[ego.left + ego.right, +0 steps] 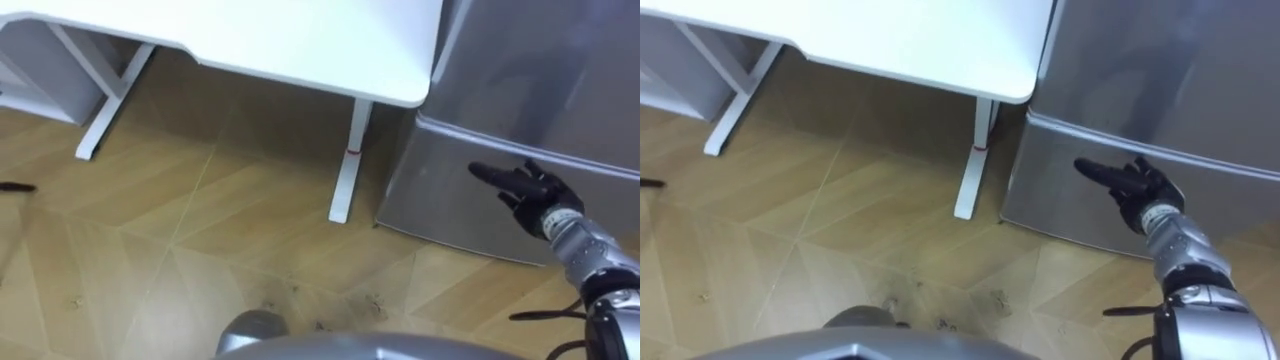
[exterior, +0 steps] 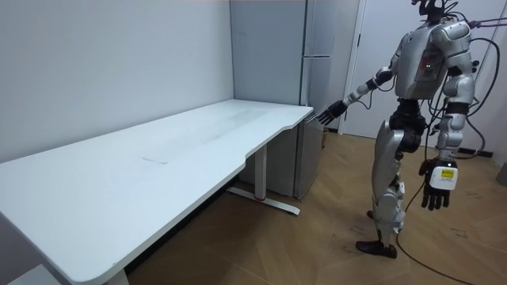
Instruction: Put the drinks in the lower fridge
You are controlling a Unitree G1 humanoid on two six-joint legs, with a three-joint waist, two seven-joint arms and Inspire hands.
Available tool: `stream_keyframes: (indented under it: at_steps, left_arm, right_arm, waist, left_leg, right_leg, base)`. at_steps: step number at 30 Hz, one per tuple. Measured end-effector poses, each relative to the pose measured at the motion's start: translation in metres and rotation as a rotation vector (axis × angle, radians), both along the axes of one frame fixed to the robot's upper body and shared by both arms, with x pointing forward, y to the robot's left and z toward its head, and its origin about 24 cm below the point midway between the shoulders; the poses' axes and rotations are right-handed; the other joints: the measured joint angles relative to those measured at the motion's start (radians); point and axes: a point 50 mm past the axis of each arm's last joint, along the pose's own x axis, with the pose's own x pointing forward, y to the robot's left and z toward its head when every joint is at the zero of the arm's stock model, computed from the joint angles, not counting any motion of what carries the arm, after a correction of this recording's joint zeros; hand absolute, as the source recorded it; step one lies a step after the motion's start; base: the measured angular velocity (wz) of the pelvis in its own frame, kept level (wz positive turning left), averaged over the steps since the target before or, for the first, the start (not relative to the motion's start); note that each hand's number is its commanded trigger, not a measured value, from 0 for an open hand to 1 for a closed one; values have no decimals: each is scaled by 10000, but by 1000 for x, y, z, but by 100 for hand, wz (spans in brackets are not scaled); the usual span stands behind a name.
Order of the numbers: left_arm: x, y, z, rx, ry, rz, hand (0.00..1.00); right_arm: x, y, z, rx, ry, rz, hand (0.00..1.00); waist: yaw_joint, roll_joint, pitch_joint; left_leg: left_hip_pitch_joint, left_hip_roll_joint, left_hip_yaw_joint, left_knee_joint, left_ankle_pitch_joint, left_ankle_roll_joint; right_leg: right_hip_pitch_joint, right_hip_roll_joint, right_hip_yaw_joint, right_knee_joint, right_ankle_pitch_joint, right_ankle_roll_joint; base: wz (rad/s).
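Fridge (image 1: 540, 60) stands just beside the white desk (image 1: 300, 40) end, its lower door (image 1: 445, 195) closed. Right hand (image 1: 530, 193) reaches toward that door, fingers straight, holding nothing; contact unclear. Left hand (image 2: 438, 184) hangs relaxed and empty at the robot's side.

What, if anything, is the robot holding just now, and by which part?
Nothing is held. The right hand reaches open toward the lower fridge door, and the left hand hangs empty at its side.
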Motion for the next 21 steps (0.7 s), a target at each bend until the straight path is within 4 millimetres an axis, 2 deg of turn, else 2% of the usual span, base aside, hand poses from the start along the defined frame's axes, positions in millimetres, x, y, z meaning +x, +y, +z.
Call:
stream_keyframes:
  at_steps: [8, 11, 21]
  left_arm:
    - [3, 1, 0, 7, -95, 54, 0]
    - [10, 2, -1, 69, -249, -1, 0]
    - [17, 4, 0, 325, -438, -147, 0]
  right_arm:
    - [0, -1, 1, -91, 69, 25, 0]
    - [0, -1, 1, -90, 63, 42, 0]
    - [-6, -4, -3, -211, 402, 531, 0]
  waist:
    - [82, -6, -10]
    - [67, -10, -16]
    - [-363, -233, -86]
  left_leg:
    - [-5, 0, -12, -2, 45, 11]
    - [2, -5, -24, -8, 84, 16]
    - [19, -25, -63, -12, 105, 3]
  right_leg:
    - [-49, -24, 13, 111, -3, 4]
    - [-34, -23, 57, 120, -4, 3]
    - [14, -9, 109, 61, -56, -44]
  base:
    - [0]
    - [1]
    - [1]
